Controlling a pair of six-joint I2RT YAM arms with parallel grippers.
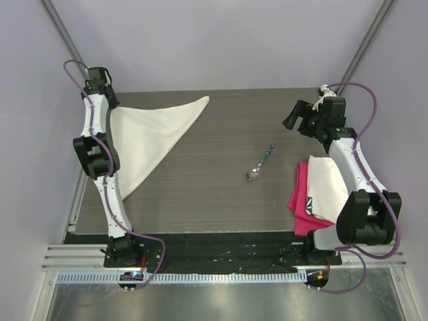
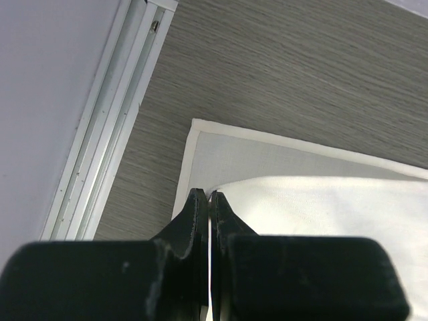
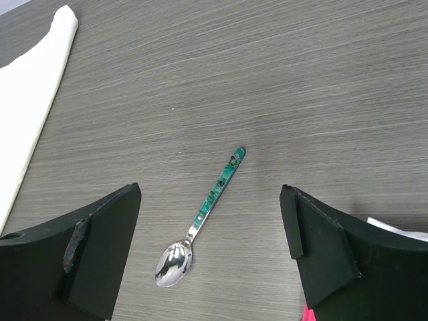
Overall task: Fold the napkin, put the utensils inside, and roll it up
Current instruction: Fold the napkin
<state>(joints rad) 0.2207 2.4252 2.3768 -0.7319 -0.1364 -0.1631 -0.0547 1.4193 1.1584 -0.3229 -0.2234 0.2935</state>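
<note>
The cream-white napkin point(image 1: 154, 130) lies at the far left of the table, folded into a triangle with one point reaching toward the far middle. My left gripper point(image 1: 105, 93) is at its far-left corner. In the left wrist view the gripper point(image 2: 208, 195) is shut, with a thin edge of the napkin point(image 2: 321, 200) pinched between the jaws. The teal-handled spoon point(image 1: 260, 164) lies bare on the table right of centre. My right gripper point(image 1: 292, 115) hangs open and empty above the far right. In the right wrist view the spoon point(image 3: 200, 214) lies below the open right gripper point(image 3: 210, 194).
A folded white cloth with a small dark logo point(image 1: 328, 187) lies on a pink cloth point(image 1: 299, 197) at the right, beside the right arm. A metal rail point(image 2: 114, 134) runs along the table's left edge. Walls close in on the left, the back and the right.
</note>
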